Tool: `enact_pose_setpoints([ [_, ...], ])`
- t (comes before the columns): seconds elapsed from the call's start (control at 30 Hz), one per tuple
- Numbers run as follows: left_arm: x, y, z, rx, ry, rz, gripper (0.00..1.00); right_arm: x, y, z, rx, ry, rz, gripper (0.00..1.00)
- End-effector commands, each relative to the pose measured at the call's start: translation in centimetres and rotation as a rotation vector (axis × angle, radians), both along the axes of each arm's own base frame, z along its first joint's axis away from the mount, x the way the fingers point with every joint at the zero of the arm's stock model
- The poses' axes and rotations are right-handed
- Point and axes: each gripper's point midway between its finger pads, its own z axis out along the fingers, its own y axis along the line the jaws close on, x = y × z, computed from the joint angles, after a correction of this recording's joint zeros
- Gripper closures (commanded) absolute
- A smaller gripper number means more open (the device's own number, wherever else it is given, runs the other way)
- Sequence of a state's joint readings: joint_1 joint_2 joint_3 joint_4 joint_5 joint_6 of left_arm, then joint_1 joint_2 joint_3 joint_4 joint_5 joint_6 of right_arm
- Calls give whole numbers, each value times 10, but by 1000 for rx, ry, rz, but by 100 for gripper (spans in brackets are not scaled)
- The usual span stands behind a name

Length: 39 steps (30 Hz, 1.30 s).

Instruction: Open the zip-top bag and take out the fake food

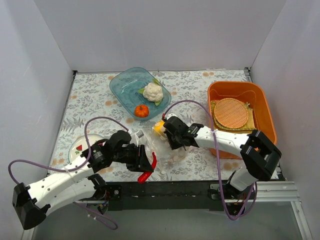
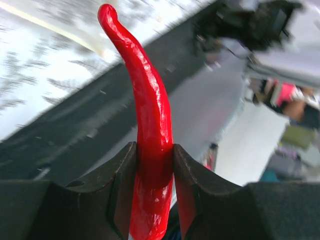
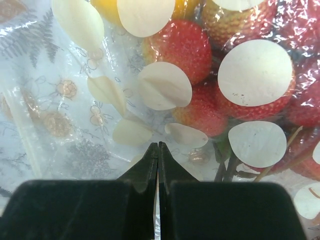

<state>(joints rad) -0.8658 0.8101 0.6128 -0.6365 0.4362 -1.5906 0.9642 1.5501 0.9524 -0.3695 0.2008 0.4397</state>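
Zip-top bag (image 1: pixel 172 152) (image 3: pixel 75 100): one, clear plastic with white dots, lying crumpled on the flowered cloth close to the middle of the near edge.

Five sorts of fake food show. One white cauliflower (image 1: pixel 153 92) and one orange pumpkin (image 1: pixel 142 111) sit side by side in the single teal bowl (image 1: pixel 120 85) at the middle of the far edge. One red chilli (image 1: pixel 146 176) (image 2: pixel 150 100) is outside the bag. Inside the bag are one yellow piece (image 1: pixel 159 128) at its far end and a cluster of red strawberries (image 3: pixel 185 45); the dots cover too much of them to count.

One orange bin (image 1: pixel 240 90) stands along the right edge with one round woven mat (image 1: pixel 231 113) in it. One white plate (image 1: pixel 80 146) lies toward the left edge, partly under the left arm.

There are two grippers. The right gripper (image 1: pixel 167 136) (image 3: pixel 158 150) is at the far end of the bag, beside the yellow piece. Its jaws are pressed together with only a thin sliver of film between the tips, and the strawberries lie just beyond and to the right of those tips in the wrist view.

The left gripper (image 1: pixel 147 163) (image 2: pixel 154 155) is just beside the bag's left side, so the bag lies between the two grippers. Its jaws pinch the chilli at the thick lower part. The thick, rounded end points away from the fingers, out over the black rail at the near edge. Whether this gripper touches the bag cannot be told.
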Motion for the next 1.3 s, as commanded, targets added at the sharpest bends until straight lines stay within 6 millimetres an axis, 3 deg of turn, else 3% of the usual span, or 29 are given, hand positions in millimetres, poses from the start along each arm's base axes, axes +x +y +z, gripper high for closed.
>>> enact_pose_setpoints([
  [0.0, -34, -7, 61, -236, -34, -211, 87, 8, 13, 29, 65, -48, 13, 99],
  [0.1, -27, -14, 93, -322, -127, -216, 85, 8, 13, 34, 71, -54, 15, 99],
  [0.13, -10, -18, 112, -328, -215, -158, 85, 9, 13, 35, 72, -58, 16, 99],
  [0.17, 3, -22, 115, -306, -243, -117, 83, 9, 13, 37, 75, -60, 12, 99],
  [0.23, 33, -30, 140, -307, -349, -17, 82, 9, 12, 42, 85, -70, 8, 99],
  [0.3, 58, -43, 145, -298, -378, 33, 82, 10, 12, 50, 93, -82, 5, 99],
  [0.37, 92, -44, 155, -266, -441, 127, 83, 11, 11, 55, 95, -91, 0, 99],
  [0.4, 113, -46, 144, -218, -429, 174, 84, 10, 9, 59, 97, -95, 2, 99],
  [0.5, 179, -30, 136, -185, -441, 332, 87, 13, 6, 72, 112, -124, -15, 99],
  [0.53, 208, -14, 131, -173, -437, 406, 87, 13, 5, 75, 119, -133, -21, 98],
  [0.6, 241, -3, 127, -181, -434, 476, 87, 13, 5, 80, 130, -143, -22, 98],
  [0.63, 268, 8, 105, -144, -400, 524, 87, 14, 6, 83, 136, -145, -21, 97],
  [0.7, 303, 26, 93, -125, -408, 598, 87, 13, 6, 83, 132, -138, -21, 98],
  [0.73, 318, 29, 71, -100, -369, 611, 84, 11, 5, 83, 129, -130, -20, 98],
  [0.77, 329, 33, 61, -92, -364, 616, 83, 11, 5, 84, 130, -131, -22, 98],
  [0.83, 357, 48, 57, -55, -398, 640, 79, 11, 4, 85, 131, -135, -21, 98],
  [0.87, 369, 51, 31, -14, -353, 643, 77, 12, 3, 86, 138, -141, -24, 98],
  [0.9, 384, 58, 37, -23, -378, 647, 75, 12, 3, 87, 139, -145, -26, 98],
  [0.97, 400, 65, 13, -2, -327, 658, 68, 12, 2, 88, 135, -150, -25, 97],
  [1.03, 415, 68, 11, -11, -324, 646, 60, 12, 2, 89, 132, -148, -25, 97],
  [1.07, 417, 69, -7, 17, -283, 642, 52, 12, 1, 88, 126, -146, -25, 97],
  [1.17, 424, 73, -11, 46, -284, 634, 30, 12, 3, 90, 133, -146, -18, 94],
  [1.27, 417, 76, -6, 64, -289, 636, 27, 12, 2, 90, 128, -150, -17, 92],
])
